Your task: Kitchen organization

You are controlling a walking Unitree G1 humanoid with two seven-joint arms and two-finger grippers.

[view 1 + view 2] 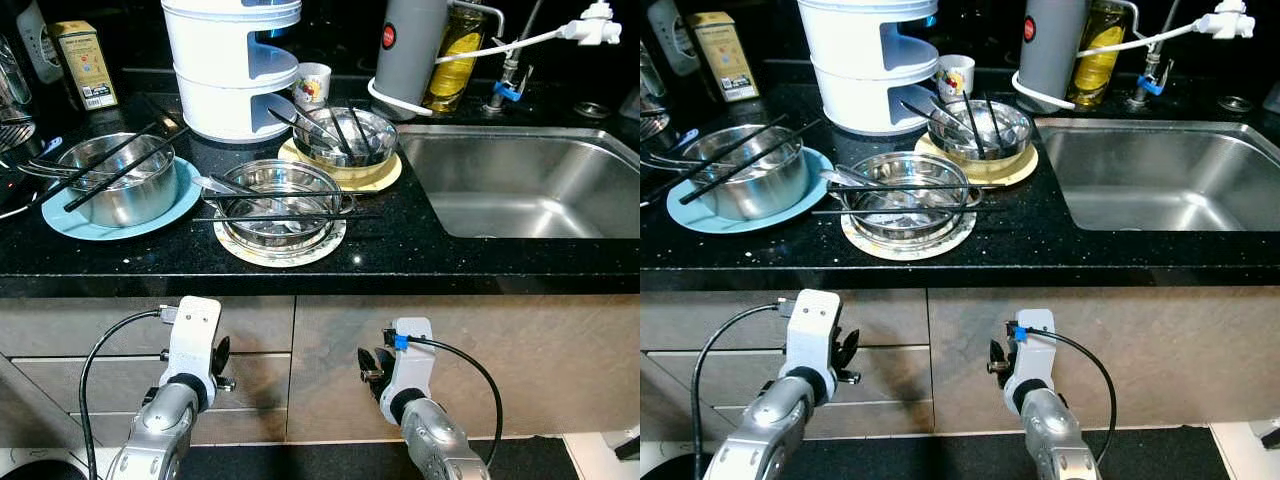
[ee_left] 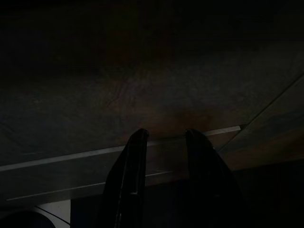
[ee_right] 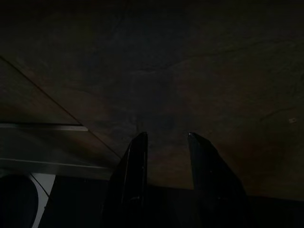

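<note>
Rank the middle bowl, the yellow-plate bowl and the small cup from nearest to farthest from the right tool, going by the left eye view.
From the right tool, hanging below the counter edge:
1. Middle bowl, on the near part of the counter, on a pale plate.
2. Yellow-plate bowl, farther back, beside the sink.
3. Small cup, at the back by the white container.

Very dark: the right gripper [image 3: 166,156] holds its two black jaws apart with a gap between them, nothing in it, pointing at a dim brownish cabinet front [image 3: 199,80] crossed by a pale seam
</note>
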